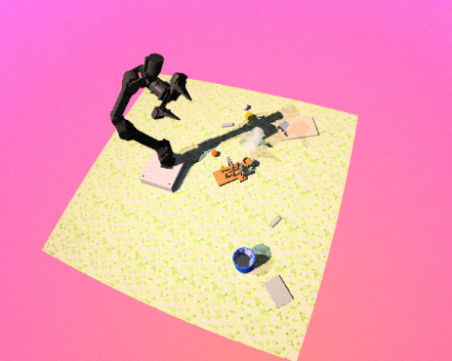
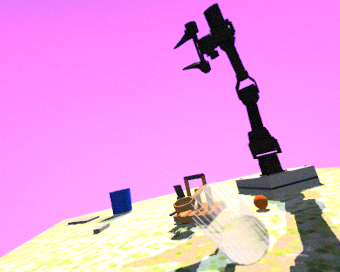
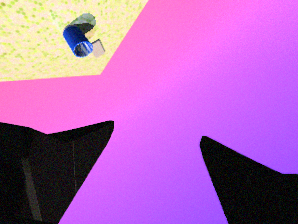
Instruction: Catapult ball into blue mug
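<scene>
My gripper (image 1: 185, 109) (image 2: 179, 59) (image 3: 157, 132) is open and empty, raised high above the mat and away from the catapult. An orange ball (image 1: 214, 153) (image 2: 261, 202) lies on the mat between the arm's base and the catapult. The orange catapult (image 1: 223, 178) (image 2: 185, 219) stands on the mat, and its round cup (image 1: 247, 161) (image 2: 183, 204) is at the end away from the arm's base. No ball shows in the cup. The blue mug (image 1: 243, 269) (image 2: 120, 201) (image 3: 75, 37) stands upright, in the lower part of the top view. Its inside shows no ball.
A clear cylinder (image 1: 252, 140) (image 2: 246, 239) is near the catapult. A yellow ball (image 1: 249, 116), a white ball (image 1: 246, 106) and a tan plate (image 1: 305, 128) lie farther back. A grey plate (image 1: 279, 291) (image 2: 84, 220) (image 3: 98, 48) and a small block (image 1: 275, 220) (image 2: 101, 228) lie near the mug.
</scene>
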Tool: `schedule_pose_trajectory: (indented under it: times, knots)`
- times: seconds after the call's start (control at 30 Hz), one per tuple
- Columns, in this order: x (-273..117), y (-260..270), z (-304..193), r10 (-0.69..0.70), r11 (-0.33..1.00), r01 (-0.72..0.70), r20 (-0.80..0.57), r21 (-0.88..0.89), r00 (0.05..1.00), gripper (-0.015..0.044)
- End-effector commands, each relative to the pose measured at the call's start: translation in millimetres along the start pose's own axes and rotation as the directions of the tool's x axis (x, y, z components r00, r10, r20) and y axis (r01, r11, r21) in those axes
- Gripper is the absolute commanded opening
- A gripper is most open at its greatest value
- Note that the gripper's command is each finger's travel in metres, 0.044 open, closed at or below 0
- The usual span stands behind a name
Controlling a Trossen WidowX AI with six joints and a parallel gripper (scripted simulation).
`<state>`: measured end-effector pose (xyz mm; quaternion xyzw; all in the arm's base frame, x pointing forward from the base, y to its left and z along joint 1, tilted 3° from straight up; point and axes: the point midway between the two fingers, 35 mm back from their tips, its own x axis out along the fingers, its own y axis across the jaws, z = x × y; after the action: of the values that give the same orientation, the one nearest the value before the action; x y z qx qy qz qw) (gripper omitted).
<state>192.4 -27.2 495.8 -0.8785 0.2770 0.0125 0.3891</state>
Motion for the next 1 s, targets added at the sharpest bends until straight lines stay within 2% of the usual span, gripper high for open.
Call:
schedule_pose_trajectory:
  times: [0.0, 0.03, 0.47, 0.97]
  knots:
    - [0, 0, 0, 0.001, 1.0, -0.001, 0.001, 0.004, 1.0, 0.0426]
    - [1, 0, 2, 0.003, 1.0, -0.003, 0.003, 0.017, 1.0, 0.044]
    - [22, -3, 35, 0.055, 0.94, -0.075, 0.069, 0.334, 0.996, 0.044]
    - [46, 0, 73, 0.127, 0.73, -0.192, 0.147, 0.656, 0.981, 0.044]
